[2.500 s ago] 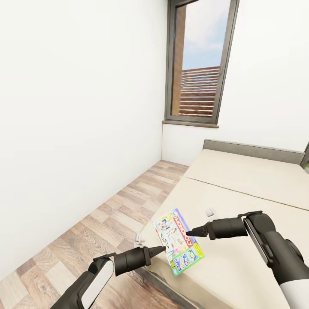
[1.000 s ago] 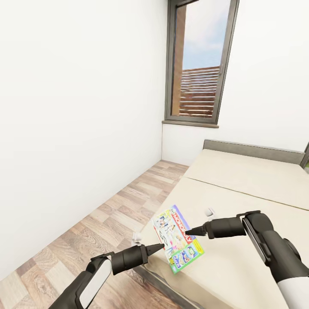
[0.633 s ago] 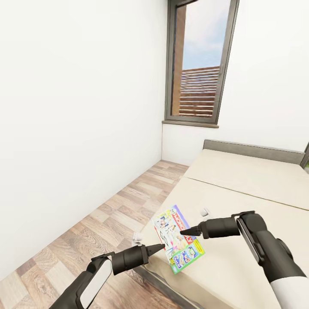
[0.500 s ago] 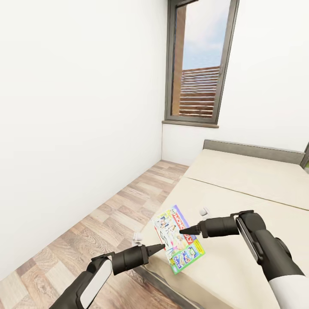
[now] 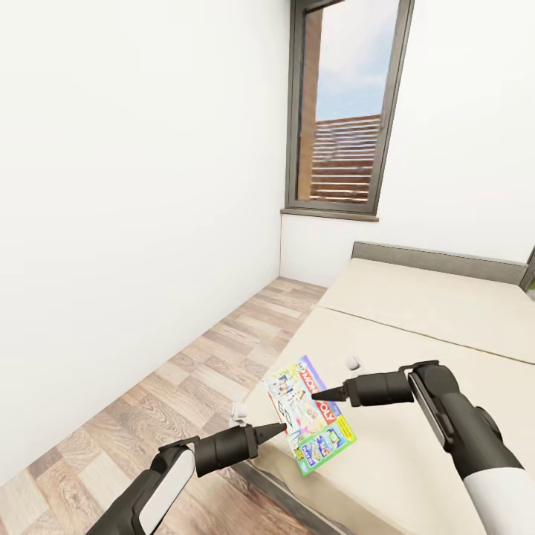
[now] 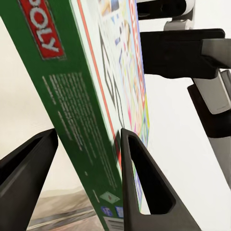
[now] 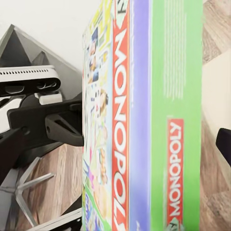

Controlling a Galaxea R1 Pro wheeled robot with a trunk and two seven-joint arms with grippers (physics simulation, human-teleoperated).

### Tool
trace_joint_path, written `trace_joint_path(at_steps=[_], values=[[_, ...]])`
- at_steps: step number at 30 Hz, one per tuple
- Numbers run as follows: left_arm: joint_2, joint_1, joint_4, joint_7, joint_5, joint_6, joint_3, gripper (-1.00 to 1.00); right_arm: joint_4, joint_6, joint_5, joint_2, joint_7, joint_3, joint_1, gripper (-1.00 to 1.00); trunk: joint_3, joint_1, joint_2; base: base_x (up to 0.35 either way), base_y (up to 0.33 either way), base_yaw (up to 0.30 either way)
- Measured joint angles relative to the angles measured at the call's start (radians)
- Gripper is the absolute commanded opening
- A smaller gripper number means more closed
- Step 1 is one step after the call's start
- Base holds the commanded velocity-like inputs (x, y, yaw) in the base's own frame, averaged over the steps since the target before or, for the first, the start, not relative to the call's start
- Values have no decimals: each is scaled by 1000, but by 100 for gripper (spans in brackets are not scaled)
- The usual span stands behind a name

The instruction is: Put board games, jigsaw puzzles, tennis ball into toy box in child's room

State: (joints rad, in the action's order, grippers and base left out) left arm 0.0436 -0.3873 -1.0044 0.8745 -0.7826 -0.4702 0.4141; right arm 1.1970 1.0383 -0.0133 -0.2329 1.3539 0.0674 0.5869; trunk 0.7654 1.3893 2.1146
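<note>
A pale green-white Monopoly board game (image 5: 310,417) hangs tilted on edge above the near corner of the bed (image 5: 416,319). My left gripper (image 5: 281,427) is shut on its lower green side. In the left wrist view both dark fingers (image 6: 139,178) press against that board game (image 6: 82,106). My right gripper (image 5: 318,393) is at the box's upper edge and open. The right wrist view has the board game (image 7: 144,120) up close, with one finger (image 7: 224,144) just off its side. The toy box, table, jigsaw puzzles and tennis ball are out of view.
The beige bed with its grey headboard (image 5: 438,258) takes up the right side. A strip of wood plank floor (image 5: 186,386) runs between the bed and the white left wall. A tall dark-framed window (image 5: 342,111) is in the far wall.
The right gripper has moved left and slightly up, closing in on the box's upper edge. The left gripper rose a little with the box, which now stands slightly steeper.
</note>
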Motion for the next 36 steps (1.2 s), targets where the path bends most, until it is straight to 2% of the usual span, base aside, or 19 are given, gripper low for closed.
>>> trace_joint_path(at_steps=[9,10,36], values=[[0,0,0,1,0,0,1,-100,-3,0,4,-5,1,-1,3,100,0,0,0,0,0,0],[0,0,0,1,0,0,1,-100,-3,0,4,-5,1,-1,3,-100,0,0,0,0,0,0],[0,1,0,1,-2,-1,-3,-100,-2,-1,7,-6,1,-2,3,-100,0,0,0,0,0,0]])
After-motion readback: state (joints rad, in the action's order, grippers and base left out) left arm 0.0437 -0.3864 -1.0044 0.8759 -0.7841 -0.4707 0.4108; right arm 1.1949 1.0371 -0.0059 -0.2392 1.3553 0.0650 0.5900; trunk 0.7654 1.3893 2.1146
